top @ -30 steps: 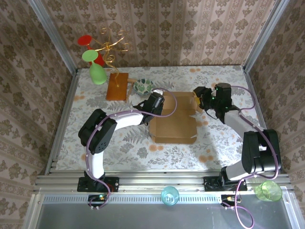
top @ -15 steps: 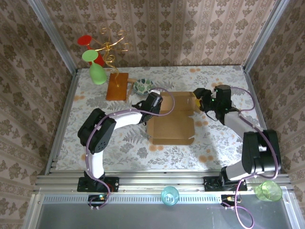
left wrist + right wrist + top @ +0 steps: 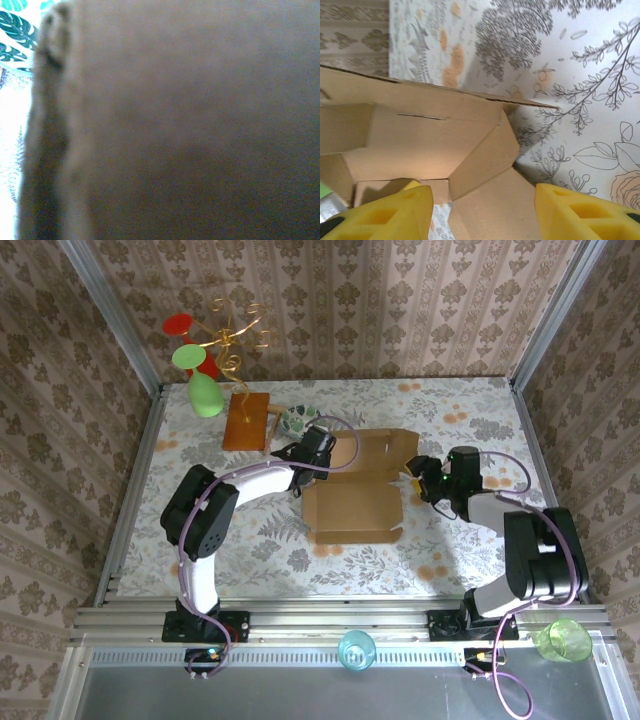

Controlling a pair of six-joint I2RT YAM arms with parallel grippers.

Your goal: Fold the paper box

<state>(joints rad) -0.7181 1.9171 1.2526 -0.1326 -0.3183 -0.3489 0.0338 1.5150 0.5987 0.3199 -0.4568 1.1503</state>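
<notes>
- The wooden board (image 3: pixel 247 420) sits on the counter (image 3: pixel 200 530). It is to the left of the left claw and apart from it.
- The small bowl (image 3: pixel 300 420) is just beside the left claw, on its far side. In the left wrist view a bit of its green leaf print (image 3: pixel 14 20) peeks in at the top left corner.
- The left claw (image 3: pixel 322 452) is right up against the far left corner of the paper box (image 3: pixel 355 508). In its own camera the cardboard (image 3: pixel 200 125) is very close and looks brown and fuzzy. I cannot tell if this claw is open or closed.
- The paper box lies on the counter between the two claws. The part near the arms lies flat. The far part is tipped up.
- The right claw (image 3: pixel 415 478) is at the right edge of the box. In its own camera the claw (image 3: pixel 479 214) is open. Its yellow fingers (image 3: pixel 585 212) are wide apart and squeeze nothing. The box (image 3: pixel 420 145) is just in front of them, and one side flap reaches down into the gap between them.
</notes>
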